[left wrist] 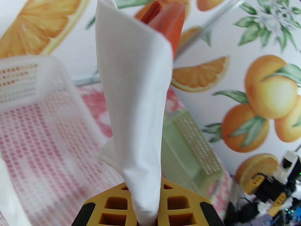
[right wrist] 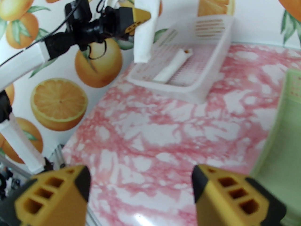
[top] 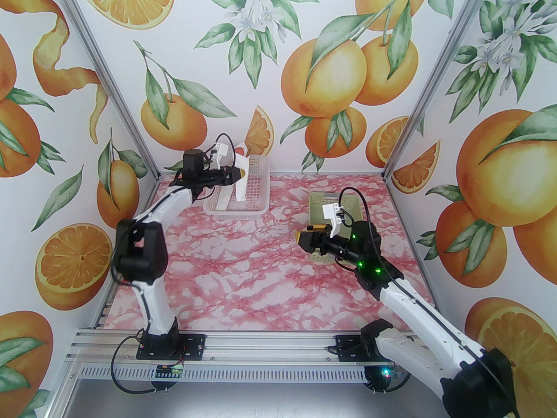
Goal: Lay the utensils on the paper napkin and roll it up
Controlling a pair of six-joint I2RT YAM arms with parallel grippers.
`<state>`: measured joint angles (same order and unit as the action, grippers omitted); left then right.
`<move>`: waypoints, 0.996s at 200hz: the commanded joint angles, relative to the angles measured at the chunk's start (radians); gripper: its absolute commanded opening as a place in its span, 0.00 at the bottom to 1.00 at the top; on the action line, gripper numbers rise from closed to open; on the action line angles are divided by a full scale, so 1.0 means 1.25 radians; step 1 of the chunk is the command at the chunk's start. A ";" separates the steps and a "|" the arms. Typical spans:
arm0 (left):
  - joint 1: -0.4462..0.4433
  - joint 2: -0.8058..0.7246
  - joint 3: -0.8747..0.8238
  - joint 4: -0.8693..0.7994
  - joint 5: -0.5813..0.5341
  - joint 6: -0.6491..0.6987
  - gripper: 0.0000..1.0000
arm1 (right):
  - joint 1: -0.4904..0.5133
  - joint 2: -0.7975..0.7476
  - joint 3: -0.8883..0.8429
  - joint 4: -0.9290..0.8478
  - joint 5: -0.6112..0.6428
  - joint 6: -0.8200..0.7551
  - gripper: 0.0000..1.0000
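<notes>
The paper napkin (left wrist: pixel 136 98) is a white cone-like roll, held upright in the air over the white basket (top: pixel 256 190). My left gripper (top: pixel 238 174) is shut on its middle. Red-orange tips of the utensils (left wrist: pixel 171 22) stick out of the roll's top. In the right wrist view the paper napkin (right wrist: pixel 144 29) hangs from the left gripper (right wrist: pixel 138 20) above the basket's near-left corner. My right gripper (top: pixel 304 234) stands open over the table's right middle, nothing between its fingers (right wrist: pixel 58 192).
Another slim white paper roll (right wrist: pixel 174 65) lies inside the white basket (right wrist: pixel 211 55) at the back left. A green basket (top: pixel 335 207) stands at the right, under and behind the right arm. The pink marbled table (top: pixel 243 272) lies bare in the middle.
</notes>
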<state>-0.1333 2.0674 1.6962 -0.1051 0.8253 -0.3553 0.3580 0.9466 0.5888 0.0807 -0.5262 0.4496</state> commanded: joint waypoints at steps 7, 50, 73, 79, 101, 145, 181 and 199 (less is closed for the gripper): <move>-0.012 0.087 0.119 -0.121 -0.049 0.052 0.00 | -0.018 -0.014 -0.019 0.009 0.017 -0.004 0.91; -0.028 0.191 0.255 -0.194 -0.091 0.071 0.00 | -0.039 -0.015 -0.021 0.004 0.007 -0.004 1.00; -0.037 0.238 0.320 -0.241 -0.121 0.077 0.00 | -0.043 -0.016 -0.025 -0.001 0.008 -0.004 1.00; -0.038 0.248 0.330 -0.247 -0.129 0.075 0.00 | -0.044 -0.016 -0.026 -0.001 0.009 -0.004 1.00; -0.044 0.275 0.350 -0.262 -0.156 0.059 0.00 | -0.047 -0.016 -0.029 -0.001 0.009 -0.005 1.00; -0.052 0.317 0.361 -0.265 -0.172 0.003 0.00 | -0.048 -0.002 -0.028 0.004 0.007 -0.005 1.00; -0.056 0.345 0.365 -0.278 -0.175 -0.027 0.00 | -0.050 0.011 -0.029 0.012 0.009 -0.004 1.00; -0.058 0.357 0.366 -0.284 -0.178 -0.037 0.00 | -0.050 0.016 -0.032 0.015 0.010 -0.003 0.99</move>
<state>-0.1982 2.4947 2.1082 -0.4431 0.6098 -0.3672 0.3042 0.9504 0.5640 0.0795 -0.5224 0.4477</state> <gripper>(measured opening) 0.142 0.996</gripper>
